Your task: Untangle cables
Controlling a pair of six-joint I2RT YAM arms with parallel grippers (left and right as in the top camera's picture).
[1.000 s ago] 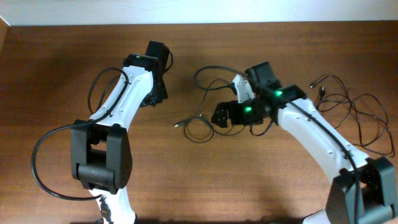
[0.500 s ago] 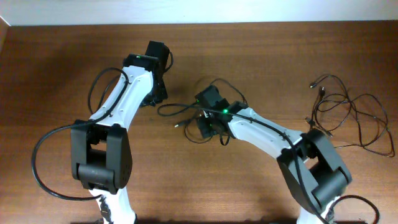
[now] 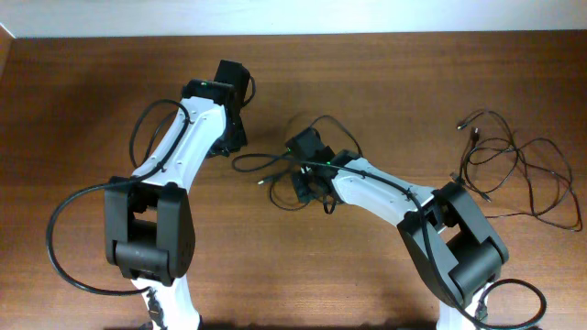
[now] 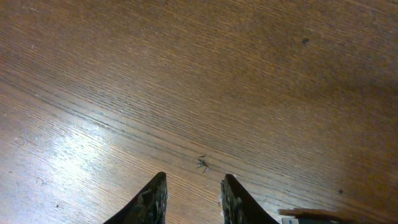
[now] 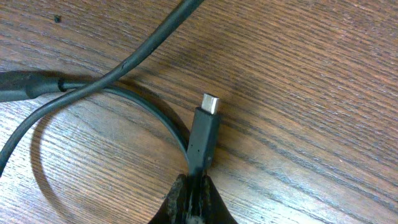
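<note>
cables (image 5: 28, 86): thin, black, limp, light; judged slippery, best taken at the stiff plug (image 5: 204, 134). right hand (image 5: 194, 185) clenched on one behind that plug; left hand (image 4: 191, 194) parted, empty, above tabletop (image 4: 186, 74).

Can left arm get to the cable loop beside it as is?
Probably yes: the cable loop lies open near the left gripper, nothing between; right gripper holds a plug end farther off.

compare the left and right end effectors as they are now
The left end effector stands open and empty; the right end effector is shut on a cable at its plug end. The left end effector sits over bare table; the right end effector is among cable loops. Only the right is low over the wood.
</note>
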